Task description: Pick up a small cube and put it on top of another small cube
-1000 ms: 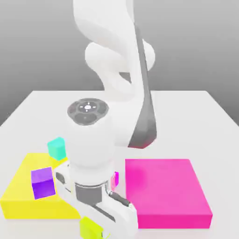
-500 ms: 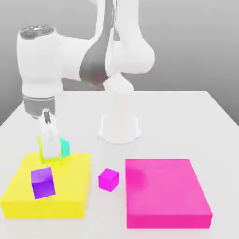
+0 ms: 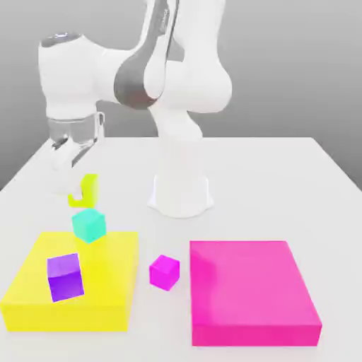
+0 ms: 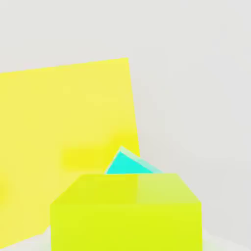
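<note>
Above the exterior view's left part of the white table, the tool hangs with its fingers pinching the small yellow-lime cube, which is held clear of everything else. Just below it sits the small teal cube, at the far edge of the big flat yellow block. A small purple cube rests on that block, a small magenta cube lies on the table beside it, and a big flat magenta block lies toward the exterior view's right. In the hand view, the yellow-lime cube fills the foreground with the teal cube peeking past it.
</note>
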`<state>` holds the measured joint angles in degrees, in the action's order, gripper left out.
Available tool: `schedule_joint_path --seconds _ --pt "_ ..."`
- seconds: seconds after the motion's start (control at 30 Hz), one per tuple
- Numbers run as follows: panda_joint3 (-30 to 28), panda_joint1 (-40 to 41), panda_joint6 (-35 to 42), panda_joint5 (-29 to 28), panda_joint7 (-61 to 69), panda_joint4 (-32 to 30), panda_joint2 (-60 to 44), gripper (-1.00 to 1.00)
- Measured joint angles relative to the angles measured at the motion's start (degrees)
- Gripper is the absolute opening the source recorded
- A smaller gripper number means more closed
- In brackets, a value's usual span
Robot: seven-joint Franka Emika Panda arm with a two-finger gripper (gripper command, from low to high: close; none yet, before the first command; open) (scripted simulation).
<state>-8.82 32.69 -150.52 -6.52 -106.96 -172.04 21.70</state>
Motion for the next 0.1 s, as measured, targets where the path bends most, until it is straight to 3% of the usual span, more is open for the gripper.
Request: schedule_joint_path --seconds 0.1 --pt "0.0 0.0 0.0 0.0 0.0 0.0 0.0 1.0"
